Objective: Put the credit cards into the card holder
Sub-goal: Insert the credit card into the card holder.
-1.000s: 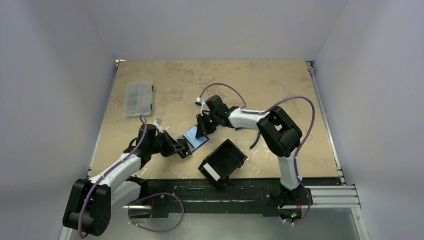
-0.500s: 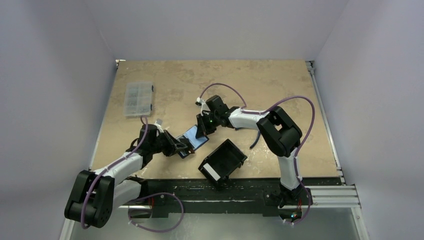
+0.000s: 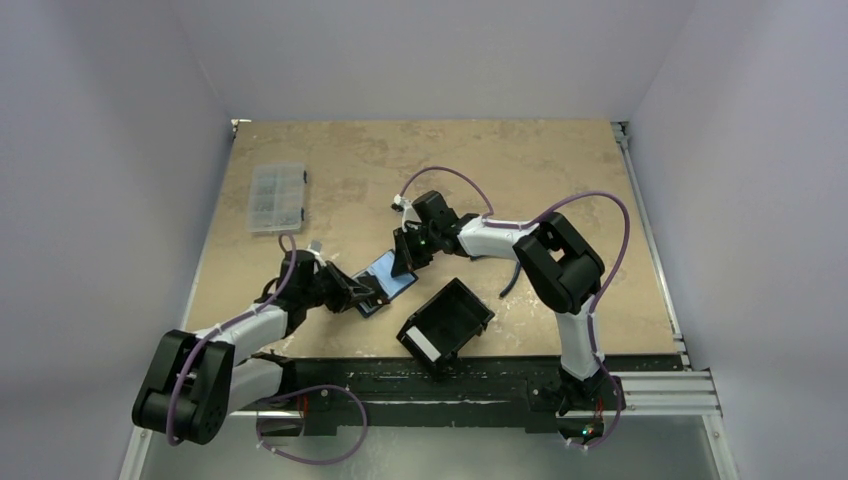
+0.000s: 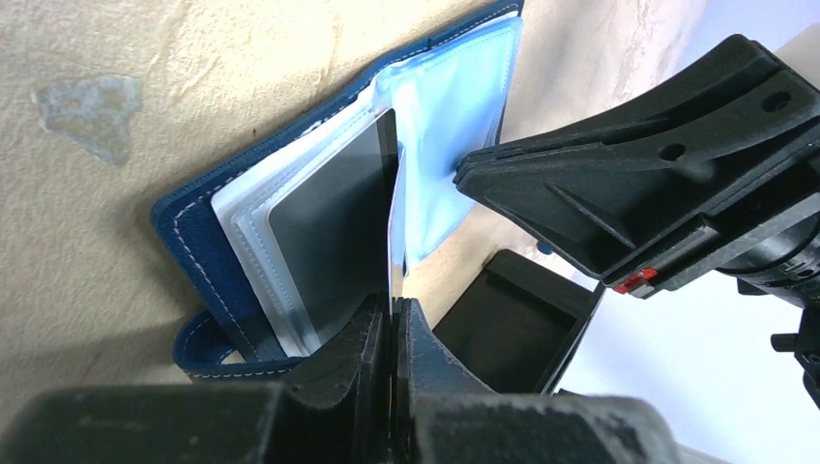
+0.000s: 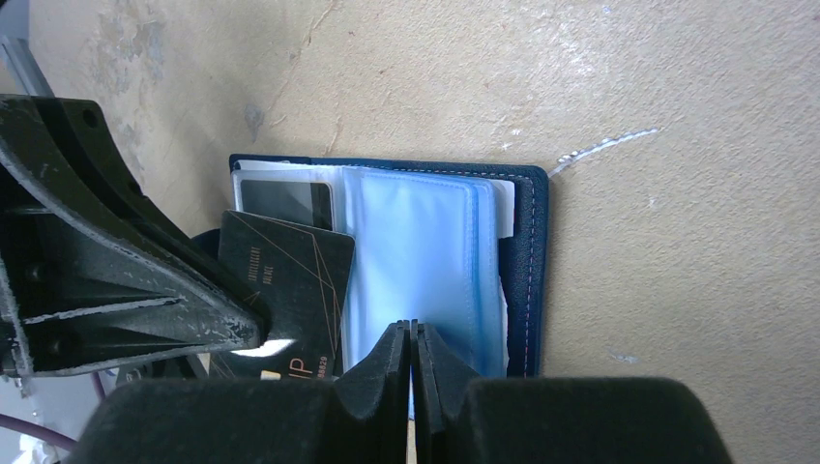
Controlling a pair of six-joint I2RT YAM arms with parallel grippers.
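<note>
The left gripper [image 4: 392,314] is clamped on a black credit card [image 4: 395,222] that points to 12 o'clock. The open card holder [image 4: 208,242] lies on the table at its 10 o'clock. The right gripper [image 5: 413,333] pinches a pale-blue sleeve page [image 5: 416,251] aside.

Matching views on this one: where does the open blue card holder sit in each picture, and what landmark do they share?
Top external: the card holder is near the picture's centre, up-left of the black tray.
Left wrist: upper centre-left, open, just beyond the fingers.
Right wrist: centre, sleeves facing up.
Shared landmark: the left end effector, shut on a black card at the holder's edge.
</note>
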